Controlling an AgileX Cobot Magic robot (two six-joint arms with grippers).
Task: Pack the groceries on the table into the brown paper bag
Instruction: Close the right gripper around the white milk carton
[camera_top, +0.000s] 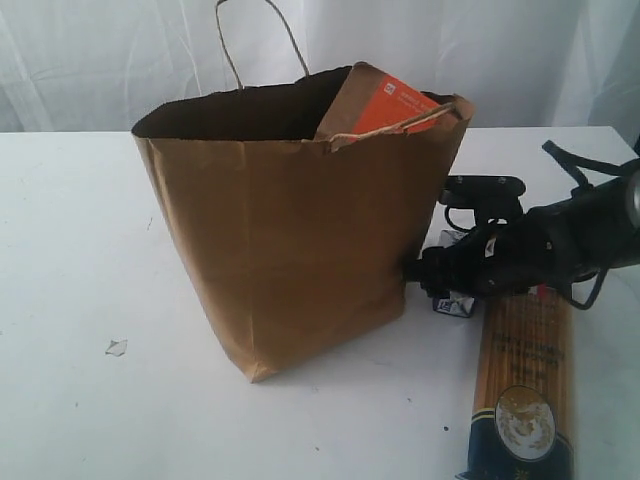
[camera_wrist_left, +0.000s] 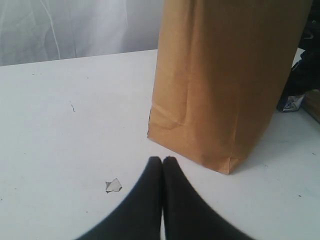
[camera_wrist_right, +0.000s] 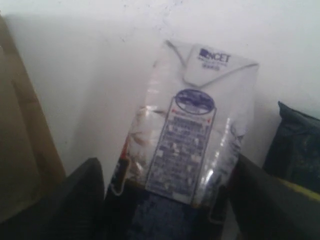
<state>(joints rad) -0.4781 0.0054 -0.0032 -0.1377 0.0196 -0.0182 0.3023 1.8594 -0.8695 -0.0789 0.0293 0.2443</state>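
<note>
The brown paper bag (camera_top: 300, 230) stands upright mid-table, and the brown pouch with its orange label (camera_top: 385, 105) sticks out of its top. Beside the bag's right base lies the small blue-white carton (camera_top: 455, 300) (camera_wrist_right: 190, 125). My right gripper (camera_top: 440, 275) (camera_wrist_right: 167, 165) is low and open, one finger on each side of the carton with small gaps. The long spaghetti pack (camera_top: 525, 390) lies flat at the front right. My left gripper (camera_wrist_left: 162, 160) is shut on nothing, well back from the bag (camera_wrist_left: 225, 85). The jars and the can are out of view.
A small torn paper scrap (camera_top: 116, 347) (camera_wrist_left: 113, 185) lies on the white table (camera_top: 70, 250), left of the bag. A white curtain hangs behind. The dark end of the spaghetti pack (camera_wrist_right: 292, 145) sits close beside the right finger.
</note>
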